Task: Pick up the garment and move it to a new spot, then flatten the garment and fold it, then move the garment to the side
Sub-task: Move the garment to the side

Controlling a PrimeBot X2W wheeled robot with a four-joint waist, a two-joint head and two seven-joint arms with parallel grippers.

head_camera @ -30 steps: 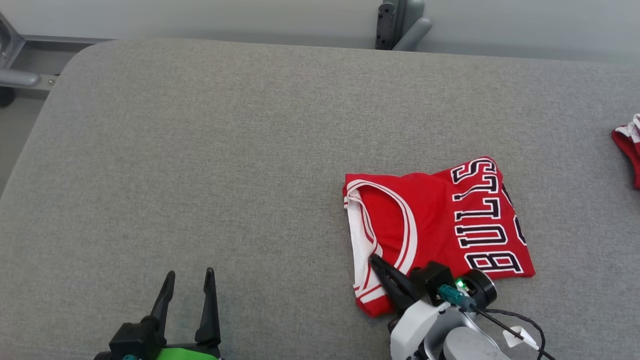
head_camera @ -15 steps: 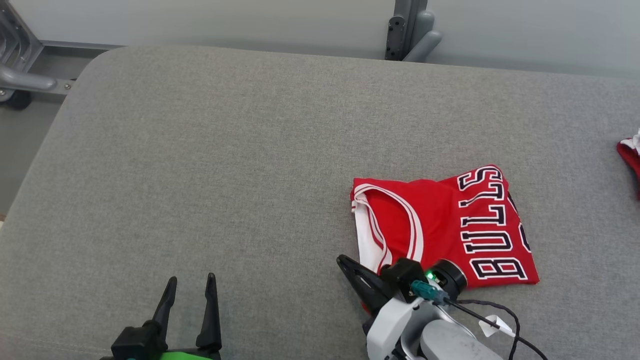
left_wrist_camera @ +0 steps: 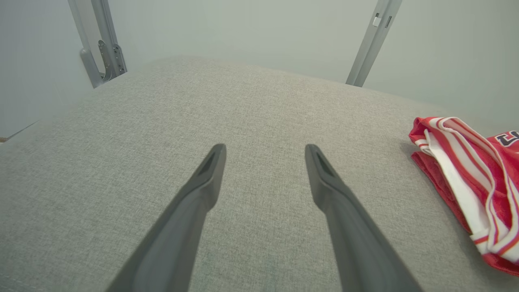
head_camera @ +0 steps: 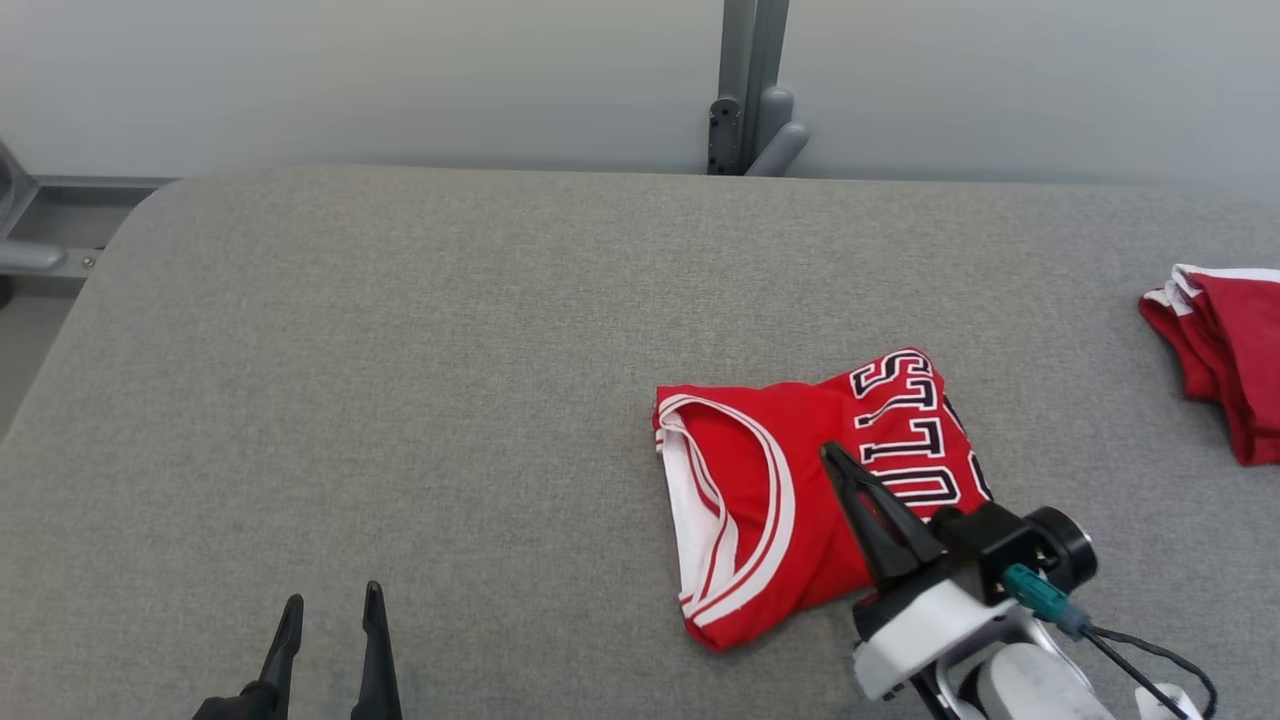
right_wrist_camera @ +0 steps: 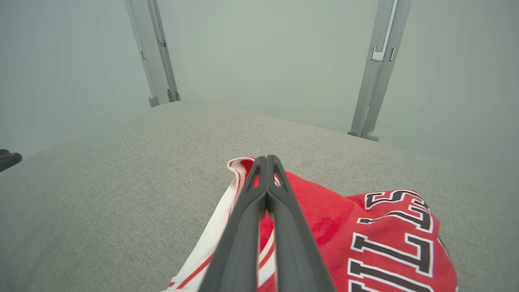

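The right gripper (head_camera: 832, 456) has its two fingers pressed flat together with nothing between them; they point over the folded jersey (head_camera: 745, 505), tips near the white-trimmed neck edge, and whether they touch the cloth I cannot tell; the left gripper (head_camera: 333, 597) stands spread wide and empty over bare table (head_camera: 400, 400), well apart from the jersey. The jersey lies right of the table's middle, folded into a compact block with its lettering on the far-right part; another red garment (head_camera: 1225, 350) sits at the right edge. The fold looks done, so the step in hand is probably shifting the jersey aside; to do it well, the shut fingers would need to part first, then take all the layers at one edge, not just the top one; a low, slow drag or lift should keep the fold from springing open; set it down beside the other garment without disturbing it.
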